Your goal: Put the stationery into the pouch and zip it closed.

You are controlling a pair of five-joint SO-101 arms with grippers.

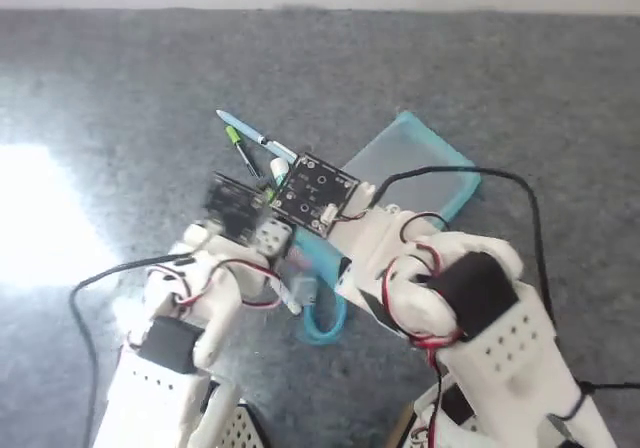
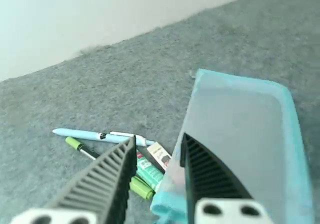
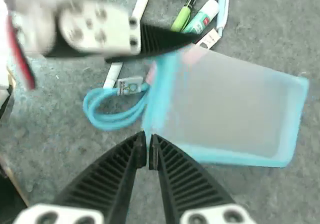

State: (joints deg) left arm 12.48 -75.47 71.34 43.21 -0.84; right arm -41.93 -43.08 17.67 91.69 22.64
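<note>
Grey carpet-like surface below a pale wall. Translucent blue-edged pouch [image 1: 420, 163] lying flat, mouth toward the stationery [image 1: 255, 148]: blue pen [image 2: 85, 134], green marker [image 2: 80, 146] and smaller items heaped just outside it. Left gripper [image 2: 157, 140] part open, empty, astride the pouch's mouth corner, probably to hold it open. Right gripper [image 3: 148, 136] closed to a sliver on the pouch's edge, tips at the blue border by the strap loop [image 3: 112, 116], apparently steadying.
</note>
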